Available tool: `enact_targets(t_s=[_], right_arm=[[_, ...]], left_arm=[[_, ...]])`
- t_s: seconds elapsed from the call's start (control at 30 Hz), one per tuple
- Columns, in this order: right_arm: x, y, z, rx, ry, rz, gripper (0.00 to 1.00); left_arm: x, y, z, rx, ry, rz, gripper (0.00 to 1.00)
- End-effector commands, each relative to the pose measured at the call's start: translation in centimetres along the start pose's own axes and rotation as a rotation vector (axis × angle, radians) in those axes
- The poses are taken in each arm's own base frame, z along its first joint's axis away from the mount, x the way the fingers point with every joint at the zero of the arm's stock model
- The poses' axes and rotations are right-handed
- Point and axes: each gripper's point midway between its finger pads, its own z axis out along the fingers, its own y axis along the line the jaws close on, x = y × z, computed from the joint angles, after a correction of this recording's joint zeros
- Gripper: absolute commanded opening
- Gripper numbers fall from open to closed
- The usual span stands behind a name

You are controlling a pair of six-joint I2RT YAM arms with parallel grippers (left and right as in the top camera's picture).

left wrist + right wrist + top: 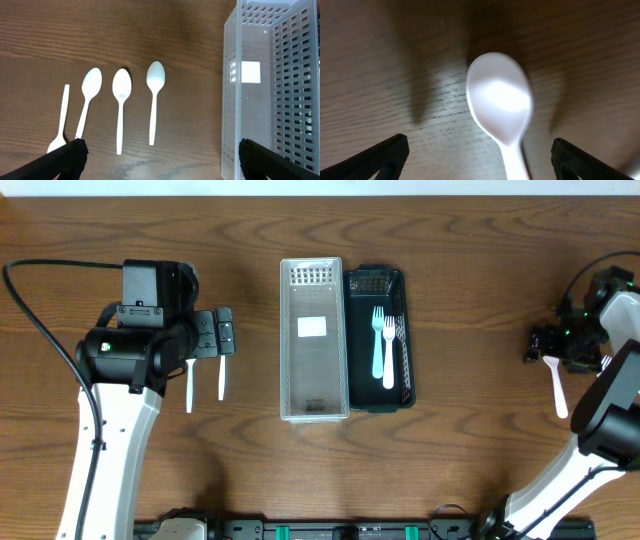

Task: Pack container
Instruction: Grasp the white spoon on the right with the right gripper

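A clear perforated container (313, 395) stands at the table's middle, empty but for a white label. It also shows in the left wrist view (265, 100). A dark container (395, 280) beside it holds a teal fork (378, 340) and a white fork (389, 350). My left gripper (218, 335) is open and empty above white spoons (222, 375). The left wrist view shows its fingers (160, 160) spread wide, with three spoons (121, 87) ahead of them. My right gripper (548, 345) is open at the far right. A white spoon (500, 97) lies on the table with its handle between those fingers (480, 160).
A fourth white utensil (62, 115) lies left of the three spoons. Two of these spoons' handles stick out from under the left arm. The right spoon's handle (558, 390) points toward the front edge. Black cables run at the far left and far right.
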Motion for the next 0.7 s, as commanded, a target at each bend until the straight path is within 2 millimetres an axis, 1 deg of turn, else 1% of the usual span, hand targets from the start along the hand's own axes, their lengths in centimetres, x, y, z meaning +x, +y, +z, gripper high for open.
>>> enact_targets(t_s=[0.0,0.13,0.2,0.4,0.5,0.6,0.67], right_arm=[[0.71,-0.13,1.59,-0.009,0.045,-0.007,0.94],[0.85,-0.11,2.03,-0.011,0.057,-0.004,0.94],[0.85,-0.11,2.03,-0.011,0.057,0.004,0.91],[0.95,-0.09,2.02,-0.012,0.061,0.004,0.66],[0.95,-0.09,2.02,-0.012,0.061,0.004,0.49],[0.96,-0.08,2.02,-0.012,0.062,0.006,0.35],[0.95,-0.09,2.02,-0.011,0.061,0.011,0.33]], left_arm=[[-0.49,0.05,-0.4,-0.001,-0.017,0.01,0.98],[-0.49,0.06,-0.4,-0.001,-0.017,0.01,0.98],[-0.5,0.06,-0.4,-0.001,-0.017,0.01,0.98],[-0.5,0.05,-0.4,-0.001,-0.017,0.01,0.98],[-0.49,0.06,-0.4,-0.001,-0.017,0.01,0.98],[-0.49,0.05,-0.4,-0.001,-0.017,0.01,0.98],[-0.49,0.05,-0.4,-0.001,-0.017,0.01,0.98]])
